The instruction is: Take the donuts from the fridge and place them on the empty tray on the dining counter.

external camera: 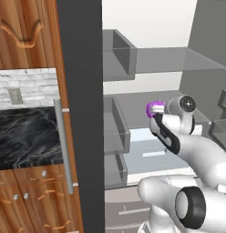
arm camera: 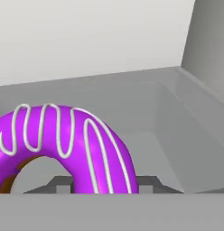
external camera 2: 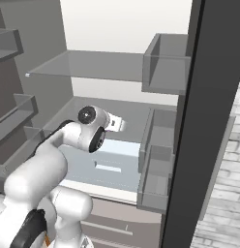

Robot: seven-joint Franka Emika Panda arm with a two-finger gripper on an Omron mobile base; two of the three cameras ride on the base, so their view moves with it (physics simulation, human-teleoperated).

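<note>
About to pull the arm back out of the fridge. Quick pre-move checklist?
1. Fridge door open: ok.
2. Purple donut at the gripper: ok, it sits right in front of the hand camera.
3. Grip secure: ok, the donut is held between the fingers.
4. Donut lifted clear of the shelf: cannot tell.
5. Way out past the door bins: ok, open space in front of the shelf.
6. Second donut located: cannot tell.

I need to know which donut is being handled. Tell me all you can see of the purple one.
The purple donut is a ring with glossy purple-magenta icing, thin white zigzag lines across it and a brown underside at its hole. It stands tilted up, close before the hand camera, inside the fridge over a grey shelf. The jaws grip it.
</note>
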